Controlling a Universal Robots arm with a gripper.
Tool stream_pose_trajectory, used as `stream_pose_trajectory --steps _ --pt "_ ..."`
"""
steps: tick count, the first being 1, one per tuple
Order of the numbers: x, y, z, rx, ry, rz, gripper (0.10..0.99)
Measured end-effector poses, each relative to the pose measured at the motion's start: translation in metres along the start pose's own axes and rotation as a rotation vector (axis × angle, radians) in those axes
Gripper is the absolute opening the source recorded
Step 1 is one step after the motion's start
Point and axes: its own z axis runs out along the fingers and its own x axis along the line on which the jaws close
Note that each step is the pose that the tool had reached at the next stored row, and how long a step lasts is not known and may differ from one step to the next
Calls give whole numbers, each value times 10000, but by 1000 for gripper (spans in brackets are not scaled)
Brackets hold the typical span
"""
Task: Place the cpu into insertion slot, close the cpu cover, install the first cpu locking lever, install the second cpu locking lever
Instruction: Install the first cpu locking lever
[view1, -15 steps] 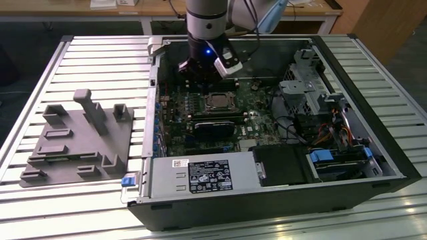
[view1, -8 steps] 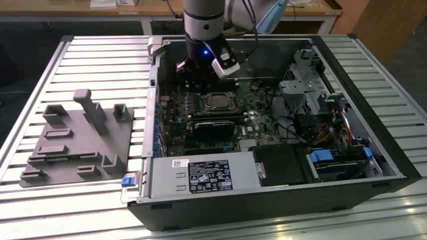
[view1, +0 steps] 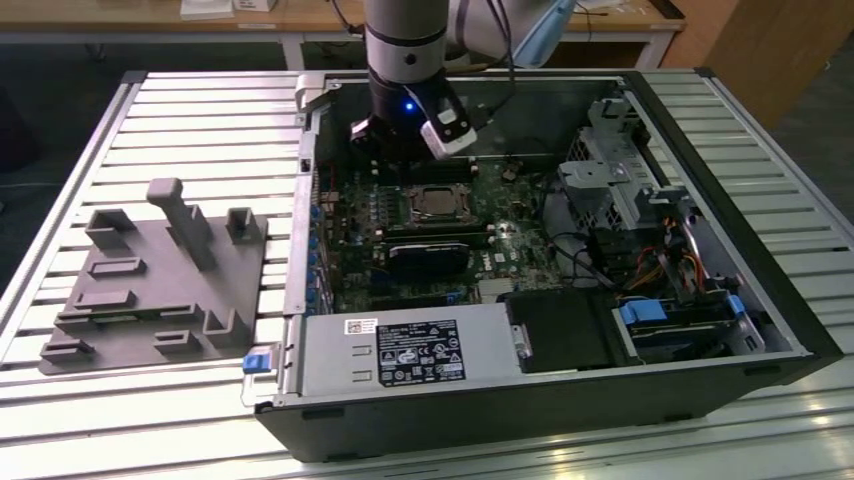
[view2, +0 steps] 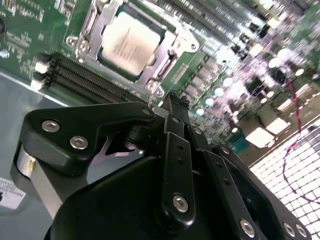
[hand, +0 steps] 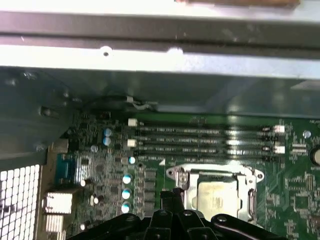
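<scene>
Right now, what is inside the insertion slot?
The cpu lies there, its silvery top showing through the window of the cpu cover, which lies over its edges. The contacts beneath the chip are covered.

We are seeing the cpu (view2: 131, 42), a flat square chip with a silvery-grey top, lying level in the insertion slot on the green board (view2: 30, 25). The cpu cover (view2: 176, 42), a thin grey metal frame, is lying flat around it, and its window is showing the chip's top.

No legible print on the black label (view1: 420, 358)
</scene>
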Motion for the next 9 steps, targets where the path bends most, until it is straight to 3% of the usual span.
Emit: stream_pose_trajectory --steps 5,9 --pt "34 0 0 -475 -10 4 106" --pt "57 -1 -1 -978 -24 9 106"
